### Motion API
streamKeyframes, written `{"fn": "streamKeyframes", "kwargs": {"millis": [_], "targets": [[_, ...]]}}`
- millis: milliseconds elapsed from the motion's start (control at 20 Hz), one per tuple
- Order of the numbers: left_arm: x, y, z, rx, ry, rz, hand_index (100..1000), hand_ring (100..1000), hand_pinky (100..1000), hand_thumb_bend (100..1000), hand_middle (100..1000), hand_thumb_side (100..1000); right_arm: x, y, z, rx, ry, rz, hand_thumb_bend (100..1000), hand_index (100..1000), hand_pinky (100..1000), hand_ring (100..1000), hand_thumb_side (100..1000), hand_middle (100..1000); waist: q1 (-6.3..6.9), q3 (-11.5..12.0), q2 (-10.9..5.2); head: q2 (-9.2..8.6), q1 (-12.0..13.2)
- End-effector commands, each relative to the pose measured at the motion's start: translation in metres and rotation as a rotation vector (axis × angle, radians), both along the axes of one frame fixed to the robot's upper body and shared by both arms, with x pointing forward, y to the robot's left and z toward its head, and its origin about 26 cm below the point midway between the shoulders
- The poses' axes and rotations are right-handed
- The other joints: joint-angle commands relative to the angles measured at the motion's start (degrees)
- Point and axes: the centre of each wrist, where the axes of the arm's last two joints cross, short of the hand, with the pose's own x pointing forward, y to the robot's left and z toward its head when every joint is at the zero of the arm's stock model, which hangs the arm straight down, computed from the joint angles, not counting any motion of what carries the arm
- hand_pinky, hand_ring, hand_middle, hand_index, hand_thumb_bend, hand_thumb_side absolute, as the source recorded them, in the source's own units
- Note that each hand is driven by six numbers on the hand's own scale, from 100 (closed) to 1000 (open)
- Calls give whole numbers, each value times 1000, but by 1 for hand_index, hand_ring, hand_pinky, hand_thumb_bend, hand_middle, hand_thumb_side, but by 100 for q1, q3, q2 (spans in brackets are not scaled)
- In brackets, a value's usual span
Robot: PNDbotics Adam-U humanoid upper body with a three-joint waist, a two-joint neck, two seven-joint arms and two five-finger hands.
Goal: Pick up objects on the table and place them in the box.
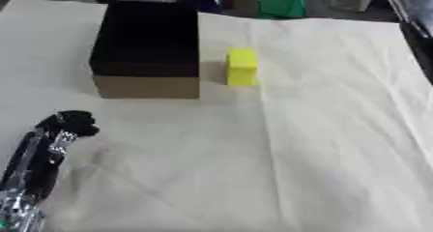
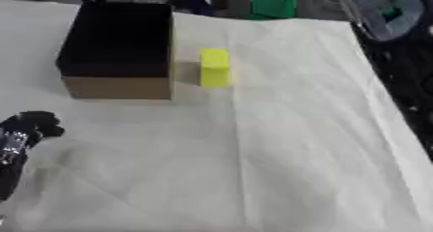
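A yellow block [image 1: 241,67] stands upright just right of the box [image 1: 146,52], apparently not touching. The box, brown-walled with a dark inside, sits near the table's [image 1: 338,129] far-left corner.

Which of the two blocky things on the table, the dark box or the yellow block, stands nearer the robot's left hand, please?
The box, brown-fronted with a dark inside, stands nearer the left hand; the yellow block stands beside its right wall, farther off.

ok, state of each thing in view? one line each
box: open at the top, upright, inside dark, contents can't be seen
yellow block: standing on the table cloth, right of the box, not in it, untouched
left hand: low at the view's left, fingers curled, holding nothing
right hand: raised high at the view's top right
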Motion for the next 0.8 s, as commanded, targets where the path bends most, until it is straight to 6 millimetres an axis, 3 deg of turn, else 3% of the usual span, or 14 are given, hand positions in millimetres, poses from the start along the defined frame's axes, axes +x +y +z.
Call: {"fn": "streamKeyframes", "kwargs": {"millis": [50, 350, 800], "targets": [[2, 0, 12, 23, -39, -23, 675, 603, 704, 450, 576, 688, 12, 0, 6, -39, 42, -43, 505, 906, 778, 937, 388, 798, -2, 55, -64, -107, -124], [4, -3, 16, 26, -50, -37, 675, 602, 704, 451, 575, 686, 40, -3, -14, -98, 128, -88, 512, 914, 792, 950, 435, 819, -56, 197, -41, -165, -262], [4, -3, 15, 19, -45, -37, 674, 602, 704, 452, 575, 683, 72, -17, -66, -209, 245, -127, 551, 928, 817, 969, 489, 847, -55, 196, -86, -165, -278]]}}
